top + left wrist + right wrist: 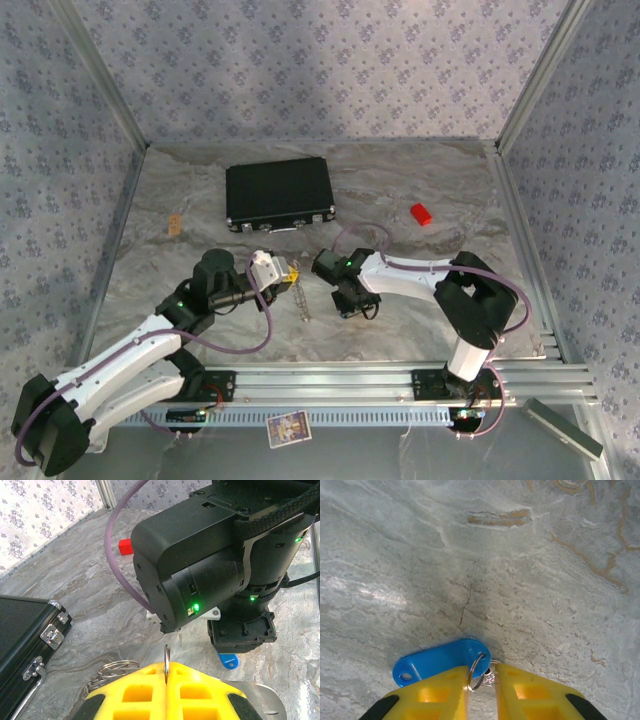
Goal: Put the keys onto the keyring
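Black case (278, 195) closed, contents hidden. In front of it, left gripper (167, 675) clenched on keyring (166, 654); right gripper (481, 685) around blue key (440, 660) ring on worktop (470, 555), can't tell if clamped.

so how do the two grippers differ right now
The left gripper is shut on the thin metal keyring; the right gripper stands open around the small ring of the blue key. The left gripper faces the right arm; the right gripper faces the table. Both have yellow fingers.
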Action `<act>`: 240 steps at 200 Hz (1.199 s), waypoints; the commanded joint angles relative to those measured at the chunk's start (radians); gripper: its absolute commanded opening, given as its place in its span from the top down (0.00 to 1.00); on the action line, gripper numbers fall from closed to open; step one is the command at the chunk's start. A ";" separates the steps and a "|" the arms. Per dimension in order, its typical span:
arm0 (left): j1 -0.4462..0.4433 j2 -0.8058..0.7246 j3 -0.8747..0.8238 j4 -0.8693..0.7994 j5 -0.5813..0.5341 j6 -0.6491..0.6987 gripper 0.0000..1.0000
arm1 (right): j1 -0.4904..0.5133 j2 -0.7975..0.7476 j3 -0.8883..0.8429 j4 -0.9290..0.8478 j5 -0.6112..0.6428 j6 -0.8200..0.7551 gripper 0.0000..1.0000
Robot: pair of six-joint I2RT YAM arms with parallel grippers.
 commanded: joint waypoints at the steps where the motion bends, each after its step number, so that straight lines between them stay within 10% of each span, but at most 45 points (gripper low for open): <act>1: -0.003 -0.017 0.039 0.019 0.006 0.012 1.00 | -0.004 0.013 0.029 -0.039 0.030 -0.008 0.80; 240: -0.003 -0.019 0.043 0.014 0.014 0.018 1.00 | -0.005 0.032 0.049 -0.052 0.031 -0.017 0.96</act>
